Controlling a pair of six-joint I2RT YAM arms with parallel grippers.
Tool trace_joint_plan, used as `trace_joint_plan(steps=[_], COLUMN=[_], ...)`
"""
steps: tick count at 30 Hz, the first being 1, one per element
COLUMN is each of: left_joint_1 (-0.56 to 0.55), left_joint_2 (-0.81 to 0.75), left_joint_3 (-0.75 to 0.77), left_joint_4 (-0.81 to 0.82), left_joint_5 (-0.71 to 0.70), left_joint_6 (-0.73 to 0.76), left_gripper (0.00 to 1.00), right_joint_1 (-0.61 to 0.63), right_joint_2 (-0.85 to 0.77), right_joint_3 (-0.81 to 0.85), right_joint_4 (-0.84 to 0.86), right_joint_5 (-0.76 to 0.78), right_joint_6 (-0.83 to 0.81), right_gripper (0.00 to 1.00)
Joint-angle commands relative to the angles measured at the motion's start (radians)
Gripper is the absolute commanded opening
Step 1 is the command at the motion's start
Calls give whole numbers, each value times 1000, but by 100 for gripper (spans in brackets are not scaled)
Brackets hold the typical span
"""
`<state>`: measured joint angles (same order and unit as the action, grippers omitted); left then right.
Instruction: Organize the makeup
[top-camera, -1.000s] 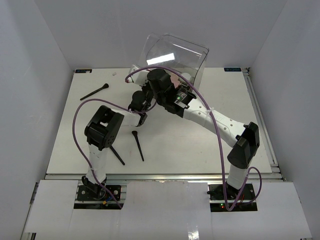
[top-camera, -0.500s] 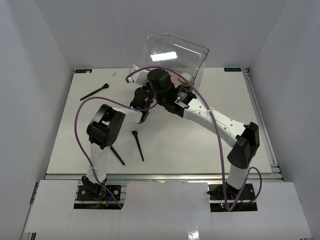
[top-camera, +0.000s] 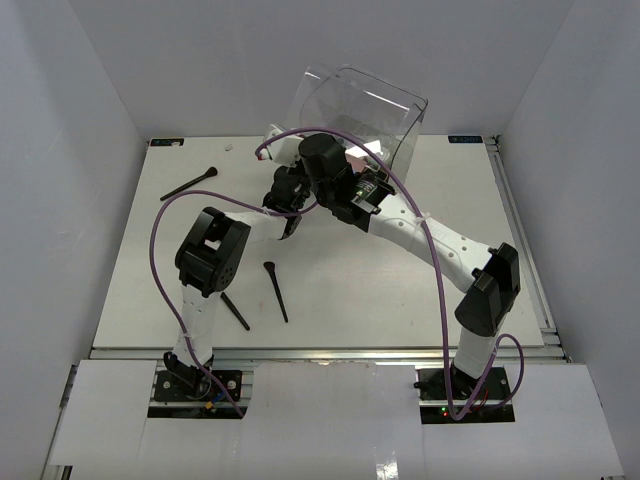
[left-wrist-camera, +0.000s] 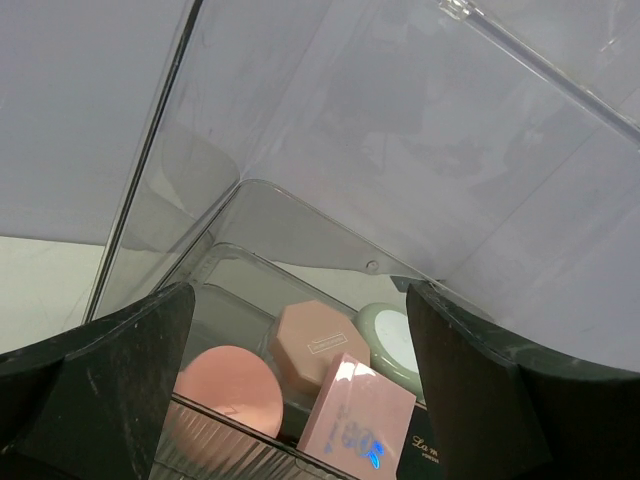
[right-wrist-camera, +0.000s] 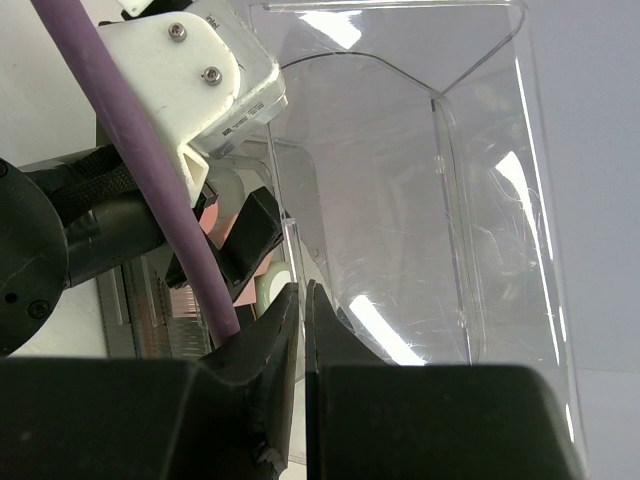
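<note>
Both arm bases stand along the near edge of the white table (top-camera: 420, 300), and the right half of its surface, out to the side rail, gives the widest room to move. Just past the left base, the nearest brush (top-camera: 236, 311) slants out from under the left arm. The second brush (top-camera: 275, 290) lies just beside it toward the middle, and both are well short of either gripper. The third brush (top-camera: 190, 184) lies alone near the far left corner, close to the side wall. Farther in, the two wrists crowd together at the front of the clear box (top-camera: 370, 105). The left gripper (left-wrist-camera: 300, 300) is spread wide and holds nothing, its fingers framing the box's open compartment. Packed close together beyond and between those fingers are a pink round compact (left-wrist-camera: 230, 388), a pink octagonal compact (left-wrist-camera: 318, 340), a pink square compact (left-wrist-camera: 358, 420) and a pale round jar (left-wrist-camera: 392, 335). At the frame's edge is a black case (left-wrist-camera: 435, 462) lettered "La m", the rest cut off. The octagonal compact's small label is too fine to read. The right gripper (right-wrist-camera: 302, 292) is pinched tight on the thin edge of the clear box's raised upper part, which tilts toward the back wall. A purple cable (right-wrist-camera: 150, 170) and the left wrist's white label (right-wrist-camera: 235, 115), its print unreadable, sit just beside those fingers.
</note>
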<state>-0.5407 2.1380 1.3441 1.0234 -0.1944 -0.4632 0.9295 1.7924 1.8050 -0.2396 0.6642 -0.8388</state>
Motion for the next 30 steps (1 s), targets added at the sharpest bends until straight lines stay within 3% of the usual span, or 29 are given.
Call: trace_joint_plan(steps=[1, 9, 19, 26, 30], left_joint_1=[-7, -15, -56, -53, -48], left_joint_2=[3, -61, -337, -515, -686], left_joint_3=[33, -45, -475, -627, -694], left_joint_4=[-90, -97, -50, -157, -322], left_joint_5=[39, 67, -20, -100, -182], left_joint_6=[20, 18, -52, -47, -76], left_gripper=[98, 98, 98, 98, 98], right_joint_1=[20, 19, 19, 19, 20], right_joint_2=[-26, -27, -26, -45, -69], right_joint_3=[27, 16, -16, -56, -96], right_joint_4=[24, 23, 25, 5, -47], right_joint_5=[8, 8, 6, -15, -78], right_joint_6=[33, 38, 57, 80, 115], right_gripper=[8, 8, 8, 9, 62])
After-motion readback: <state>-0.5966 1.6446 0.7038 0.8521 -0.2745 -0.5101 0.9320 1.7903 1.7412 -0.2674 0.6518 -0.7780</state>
